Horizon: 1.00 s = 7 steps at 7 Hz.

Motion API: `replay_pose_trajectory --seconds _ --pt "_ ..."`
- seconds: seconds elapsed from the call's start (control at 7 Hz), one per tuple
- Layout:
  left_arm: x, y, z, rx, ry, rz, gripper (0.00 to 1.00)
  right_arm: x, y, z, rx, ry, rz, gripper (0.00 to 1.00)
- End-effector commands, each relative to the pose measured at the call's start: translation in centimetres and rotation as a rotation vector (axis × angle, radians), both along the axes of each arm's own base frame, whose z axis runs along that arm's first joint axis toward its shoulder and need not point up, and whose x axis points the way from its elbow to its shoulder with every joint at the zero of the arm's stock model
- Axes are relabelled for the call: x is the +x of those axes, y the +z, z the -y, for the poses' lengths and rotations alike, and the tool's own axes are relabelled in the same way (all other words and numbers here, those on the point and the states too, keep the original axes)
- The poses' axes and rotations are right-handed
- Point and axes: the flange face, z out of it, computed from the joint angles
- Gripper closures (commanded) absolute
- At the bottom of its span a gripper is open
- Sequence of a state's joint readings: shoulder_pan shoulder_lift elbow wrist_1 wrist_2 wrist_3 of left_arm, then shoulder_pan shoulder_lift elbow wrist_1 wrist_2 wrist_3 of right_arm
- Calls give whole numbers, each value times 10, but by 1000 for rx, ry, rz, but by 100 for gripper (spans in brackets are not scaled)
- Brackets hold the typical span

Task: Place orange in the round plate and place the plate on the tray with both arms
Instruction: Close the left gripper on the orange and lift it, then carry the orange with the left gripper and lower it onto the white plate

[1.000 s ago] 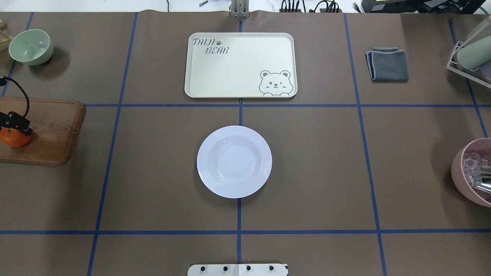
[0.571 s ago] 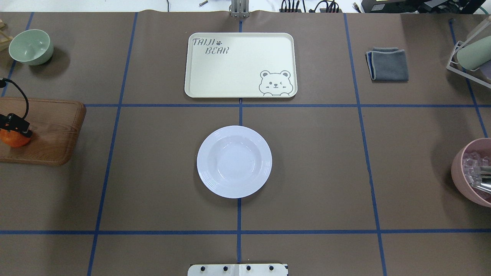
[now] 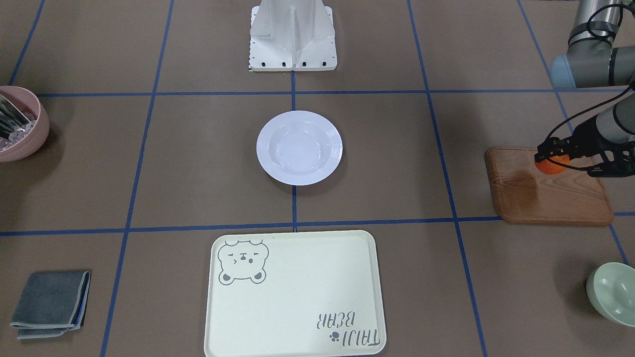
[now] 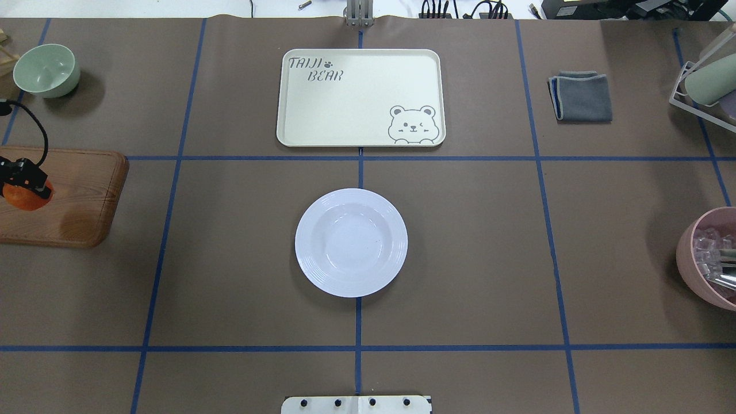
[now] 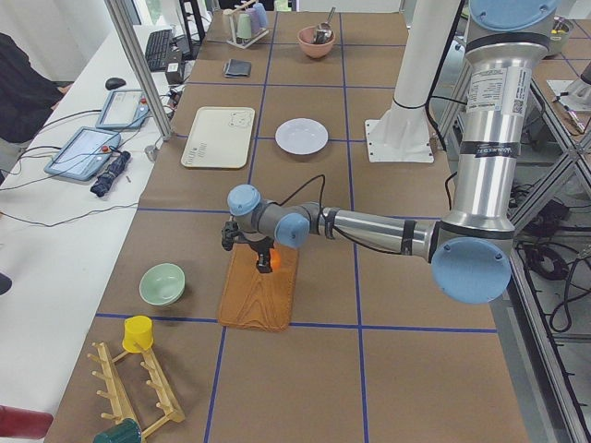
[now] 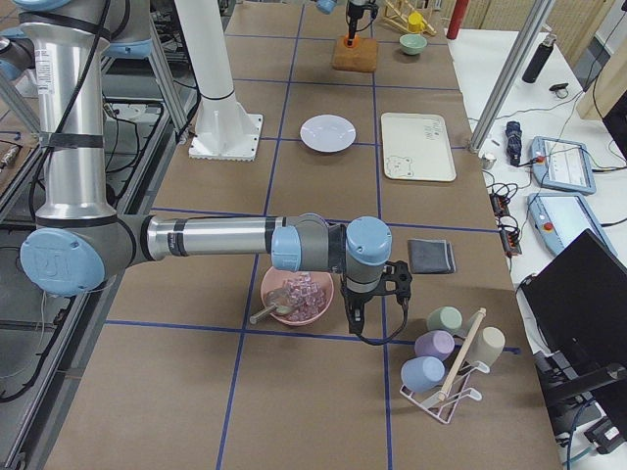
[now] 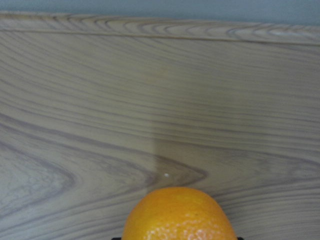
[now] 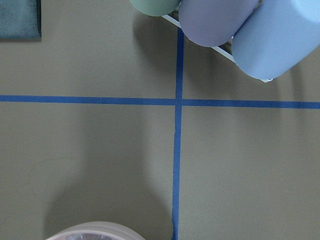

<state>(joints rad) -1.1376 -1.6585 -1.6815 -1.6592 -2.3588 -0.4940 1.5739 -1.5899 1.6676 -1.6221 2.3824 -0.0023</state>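
One offset matters: left gripper (image 3: 550, 158) is clamped on the small bright-orange mandarin (image 3: 549, 167), apparently held above the brown wooden board (image 3: 555, 198). The empty glossy white round plate (image 4: 351, 242) lies well apart, mid-table. Can't tell if the right gripper (image 6: 377, 294) is apart or together.

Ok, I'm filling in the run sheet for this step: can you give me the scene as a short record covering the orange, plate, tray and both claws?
orange: gripped above the wooden board, apparently clear of its surface
left claw: shut on the orange
right claw: hangs beside the pink bowl; open or shut cannot be told
plate: empty, mid-table
tray: empty, beyond the plate, apart from it
progress: orange not yet in plate; plate not yet on tray
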Motion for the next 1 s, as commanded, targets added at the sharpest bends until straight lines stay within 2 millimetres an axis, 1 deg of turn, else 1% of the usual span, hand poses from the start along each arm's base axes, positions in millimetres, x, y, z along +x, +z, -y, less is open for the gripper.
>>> replay_pose_trajectory --seconds 0.0,0.14,0.29,0.43,0.57,0.71,0.86 --pt "16 -181 40 -62 -12 37 100 1 -3 1 12 -1 -9 0" --pt "33 -244 55 -82 -52 28 100 1 -4 1 11 1 -8 0" --pt "87 -285 43 -134 -80 10 100 0 -4 0 7 1 3 0" --pt "148 -322 24 -192 -110 -17 100 -1 -5 0 13 -1 0 0" --pt "197 -349 0 -230 -142 -60 100 -1 -5 0 17 -1 -3 0" --pt "256 -369 -32 -236 -186 -50 100 -1 -5 0 13 0 3 0" --pt "312 -389 -48 -244 -203 -47 100 -1 -5 0 12 0 3 0"
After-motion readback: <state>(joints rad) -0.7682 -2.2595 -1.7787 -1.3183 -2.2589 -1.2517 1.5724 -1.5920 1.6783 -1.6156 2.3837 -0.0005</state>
